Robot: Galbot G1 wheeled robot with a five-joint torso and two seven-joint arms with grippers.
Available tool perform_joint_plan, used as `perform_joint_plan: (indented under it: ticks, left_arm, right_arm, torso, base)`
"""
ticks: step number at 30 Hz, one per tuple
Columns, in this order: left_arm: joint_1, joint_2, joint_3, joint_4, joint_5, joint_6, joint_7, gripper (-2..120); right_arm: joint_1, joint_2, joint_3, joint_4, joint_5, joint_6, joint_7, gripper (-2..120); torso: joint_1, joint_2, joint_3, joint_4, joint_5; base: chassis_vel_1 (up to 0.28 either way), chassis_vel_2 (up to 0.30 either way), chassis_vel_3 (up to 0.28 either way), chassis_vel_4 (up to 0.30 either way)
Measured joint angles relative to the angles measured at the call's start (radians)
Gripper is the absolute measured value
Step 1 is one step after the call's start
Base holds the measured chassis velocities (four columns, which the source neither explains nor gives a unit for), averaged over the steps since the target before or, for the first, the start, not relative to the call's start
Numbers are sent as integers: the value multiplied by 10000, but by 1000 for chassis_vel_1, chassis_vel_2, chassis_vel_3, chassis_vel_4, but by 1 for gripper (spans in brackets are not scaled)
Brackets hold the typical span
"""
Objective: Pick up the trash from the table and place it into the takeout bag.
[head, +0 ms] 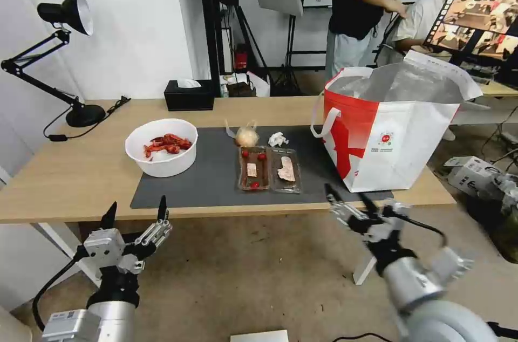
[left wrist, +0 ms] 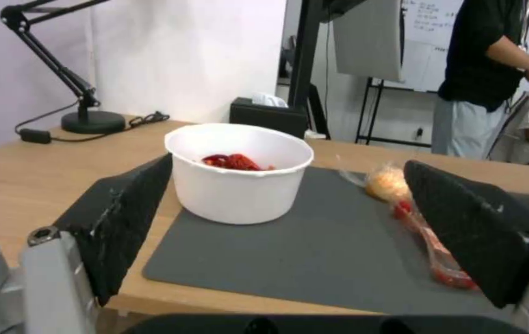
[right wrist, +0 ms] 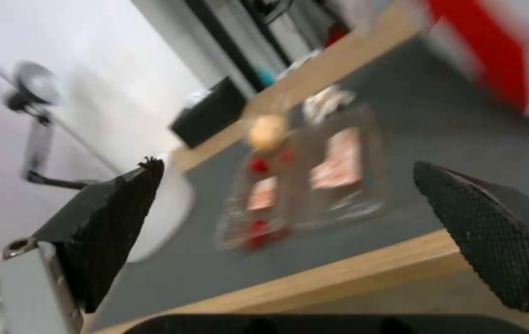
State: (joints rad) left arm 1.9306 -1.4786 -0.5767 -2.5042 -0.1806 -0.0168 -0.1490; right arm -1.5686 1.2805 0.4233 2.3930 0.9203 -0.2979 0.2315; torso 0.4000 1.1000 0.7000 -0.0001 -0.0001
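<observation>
Red crayfish shells lie in the white round bowl (head: pixel 162 146), which stands on the left end of the dark-grey mat (head: pixel 216 185) laid over the light-wood surface (head: pixel 70 175). To its right, near the mat's middle, lies the clear hinged tray (head: pixel 268 169), opened flat, with red bits in its left half and pale scraps in both halves. Just behind the tray sit the clear-wrapped yellowish ball (head: pixel 246 137) and, a little to the right of it, the crumpled white tissue (head: pixel 278 139). At the right end of the surface stands the large red-and-white takeout bag (head: pixel 388 137), upright, its mouth open on a silver foil lining, one white loop handle hanging on the side facing the tray. A black tissue box (head: pixel 189 95) rests at the far edge, and a black desk lamp (head: pixel 65 61) stands at the far left corner. Both arms are held up in front of the near edge of the surface, touching nothing. The left gripper (head: pixel 135 211) is in front of the bowl, its fingers spread wide apart and empty; its wrist view frames the bowl between them. The right gripper (head: pixel 350 199) is in front of the bag's near corner, fingers likewise apart and empty, pointed toward the tray.
</observation>
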Motion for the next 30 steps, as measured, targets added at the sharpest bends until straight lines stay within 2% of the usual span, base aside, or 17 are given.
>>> perform_joint_plan:
  ticks: [1, 4, 6, 8, 21, 30]
  left_arm:
    - [0, 0, 0, 0, 0, 0, 0, 100]
    - [286, -24, -56, 11, 244, -232, 20, 100]
    - [349, -32, -64, 13, 283, -279, 22, 100]
    - [511, -61, -78, 20, 389, -391, 25, 100]
    - [680, 72, -121, 34, 460, -464, 30, 100]
    - [679, 49, -109, 39, 430, -464, 29, 100]
  right_arm:
    - [0, 0, 0, 0, 0, 0, 0, 100]
    - [888, 341, -956, -453, 1373, 173, 632, 100]
    - [1107, 431, -1135, -567, 1608, 230, 787, 100]
    - [1696, 804, -1546, -919, 2297, 358, 1348, 100]
    - [2956, 2184, -1901, -2081, 4508, 1135, 3861, 100]
    - [3518, 2474, -1928, -2734, 4741, 1412, 4412, 100]
  torso:
    - [0, 0, 0, 0, 0]
    - [0, 0, 1, 2, 1]
    - [1, 0, 0, 2, 0]
    - [1, 0, 0, 3, 0]
    - [1, 0, 1, 1, -1]
    - [1, 0, 1, 1, 1]
  base:
    - [0, 0, 0, 0]
    - [0, 0, 0, 0]
    - [0, 0, 0, 0]
    - [0, 0, 0, 0]
    - [0, 0, 0, 0]
    - [0, 0, 0, 0]
